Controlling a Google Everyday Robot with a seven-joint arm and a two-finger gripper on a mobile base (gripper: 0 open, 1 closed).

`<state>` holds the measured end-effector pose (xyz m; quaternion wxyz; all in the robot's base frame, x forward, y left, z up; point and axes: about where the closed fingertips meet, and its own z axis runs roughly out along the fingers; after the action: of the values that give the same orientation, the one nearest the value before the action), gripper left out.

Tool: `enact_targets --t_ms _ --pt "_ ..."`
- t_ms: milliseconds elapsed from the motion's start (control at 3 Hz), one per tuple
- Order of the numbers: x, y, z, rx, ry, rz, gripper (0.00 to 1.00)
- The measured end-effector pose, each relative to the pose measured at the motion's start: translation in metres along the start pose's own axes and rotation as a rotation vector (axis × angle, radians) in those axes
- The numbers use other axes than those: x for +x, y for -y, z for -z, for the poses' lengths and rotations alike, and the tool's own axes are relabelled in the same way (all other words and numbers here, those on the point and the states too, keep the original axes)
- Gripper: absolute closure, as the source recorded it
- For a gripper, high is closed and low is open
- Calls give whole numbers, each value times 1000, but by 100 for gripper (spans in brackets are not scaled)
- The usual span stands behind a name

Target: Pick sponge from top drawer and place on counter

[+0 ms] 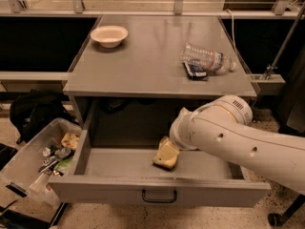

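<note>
The top drawer (114, 186) is pulled wide open below the counter (147, 63). The pale yellow sponge (167, 155) sits tilted in the drawer, right of its middle. My white arm reaches in from the right. The gripper (167, 143) is at the sponge's upper edge, mostly hidden behind the arm's wrist, so its hold on the sponge cannot be made out.
On the counter are a white bowl (109, 35) at the back left, and a lying plastic bottle (207, 58) with a dark packet (194, 71) at the right. A clear bin (33, 168) of clutter stands on the floor at the left, beside a black bag (35, 111).
</note>
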<state>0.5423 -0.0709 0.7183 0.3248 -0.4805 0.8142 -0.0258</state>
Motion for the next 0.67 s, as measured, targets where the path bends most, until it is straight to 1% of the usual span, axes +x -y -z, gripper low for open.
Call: enact_targets --t_ms 333,667 --pt "0 -1 -1 -1 1 1 0" --pt "8 -23 -20 -38 12 7 0"
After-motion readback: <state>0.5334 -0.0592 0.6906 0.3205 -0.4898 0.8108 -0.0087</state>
